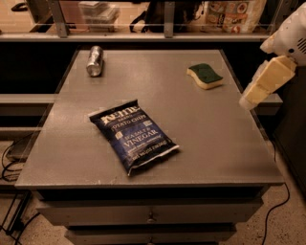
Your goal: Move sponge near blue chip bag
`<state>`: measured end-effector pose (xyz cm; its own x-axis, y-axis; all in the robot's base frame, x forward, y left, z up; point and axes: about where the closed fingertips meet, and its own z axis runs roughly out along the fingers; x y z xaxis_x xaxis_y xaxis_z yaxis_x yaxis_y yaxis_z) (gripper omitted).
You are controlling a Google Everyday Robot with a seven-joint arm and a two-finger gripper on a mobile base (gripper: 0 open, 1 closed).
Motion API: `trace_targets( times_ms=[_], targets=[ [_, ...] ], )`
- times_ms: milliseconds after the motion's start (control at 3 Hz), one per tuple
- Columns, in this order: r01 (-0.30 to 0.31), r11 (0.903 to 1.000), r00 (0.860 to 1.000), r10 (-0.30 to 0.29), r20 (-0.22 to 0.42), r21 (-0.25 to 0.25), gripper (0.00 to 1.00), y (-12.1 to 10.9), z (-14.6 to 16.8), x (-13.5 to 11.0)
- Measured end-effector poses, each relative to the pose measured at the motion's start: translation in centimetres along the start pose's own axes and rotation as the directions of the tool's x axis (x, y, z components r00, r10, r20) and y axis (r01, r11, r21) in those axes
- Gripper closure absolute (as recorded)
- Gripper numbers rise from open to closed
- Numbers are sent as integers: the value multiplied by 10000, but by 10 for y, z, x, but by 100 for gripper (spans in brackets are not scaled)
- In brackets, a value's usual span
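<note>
- Camera view: the sponge point(205, 76) lies green side up at the far right of the table point(229, 143), well apart from the blue chip bag point(133, 136).
- The gripper point(257, 92) hangs by the table's right edge, near the sponge; spread open.

The tool point(252, 95) is hanging at the surface's point(210, 143) right rim, and its white arm point(291, 33) is running out of view at the right edge. The top edge is cropping the bags and boxes point(234, 12) on the back shelf, and the bottom edge is cutting off the drawers point(148, 215). The can's point(94, 61) label and the fine print on the blue chip bag point(134, 136) are showing too small to read.
</note>
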<state>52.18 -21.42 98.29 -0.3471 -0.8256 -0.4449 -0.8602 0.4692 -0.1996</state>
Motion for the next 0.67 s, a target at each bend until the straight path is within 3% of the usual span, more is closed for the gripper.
trace_targets(
  times_ms=[333, 667],
  targets=[
    [369, 9989, 9990, -376, 242, 288, 0, -23, 5, -29],
    [477, 9982, 9983, -489, 327, 370, 0, -28, 5, -37]
  ],
)
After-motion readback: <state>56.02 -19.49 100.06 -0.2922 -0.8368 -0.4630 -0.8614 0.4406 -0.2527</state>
